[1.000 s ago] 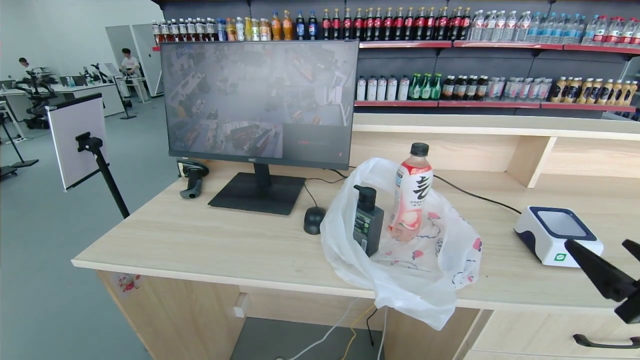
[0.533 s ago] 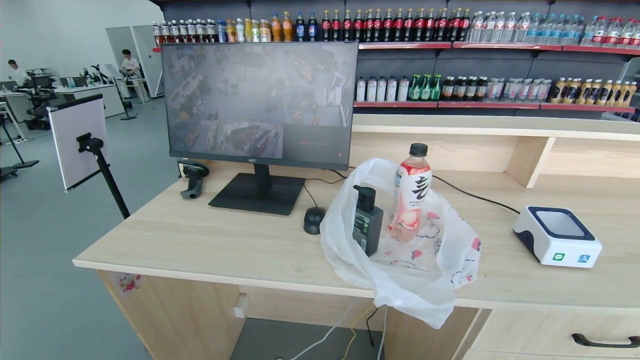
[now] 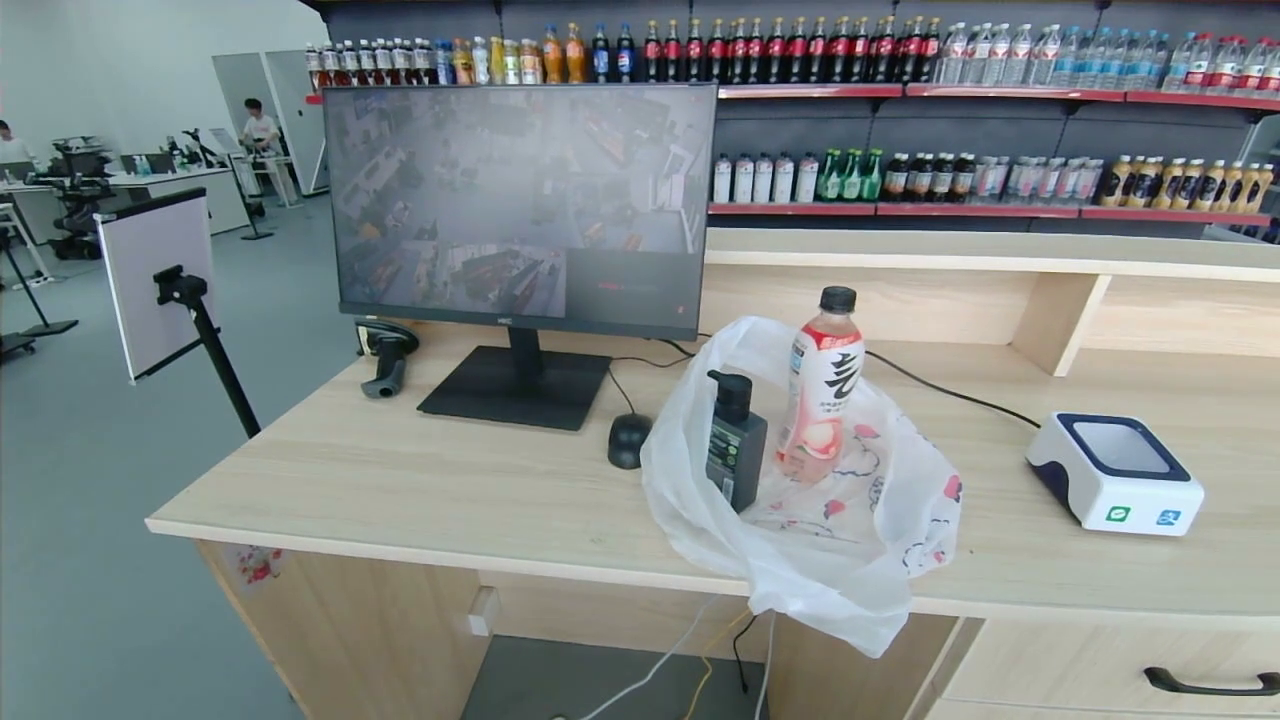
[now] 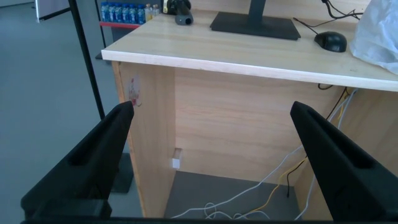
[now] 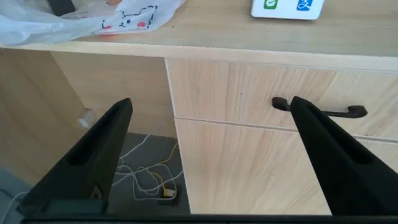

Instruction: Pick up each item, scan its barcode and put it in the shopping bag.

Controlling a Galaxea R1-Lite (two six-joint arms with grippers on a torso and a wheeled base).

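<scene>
Left gripper (image 4: 211, 106) is hanging low in front of the bench (image 3: 400, 490), jaws wide apart and gripping nothing. Right gripper (image 5: 211, 101) is doing the same by the drawers (image 5: 249, 90), jaws apart too. I'm guessing both items are bagged, so the trick now is keeping the arms off the bag's overhanging lip.

The shopping bag (image 3: 860, 560) is sitting mid-bench, thin white plastic with small red prints, slumping open. Inside it, a dark pump bottle (image 3: 735, 450) is standing upright just left of a pink drink bottle (image 3: 822, 395) with a black cap. The barcode scanner (image 3: 1115, 470) is sitting further right.
</scene>
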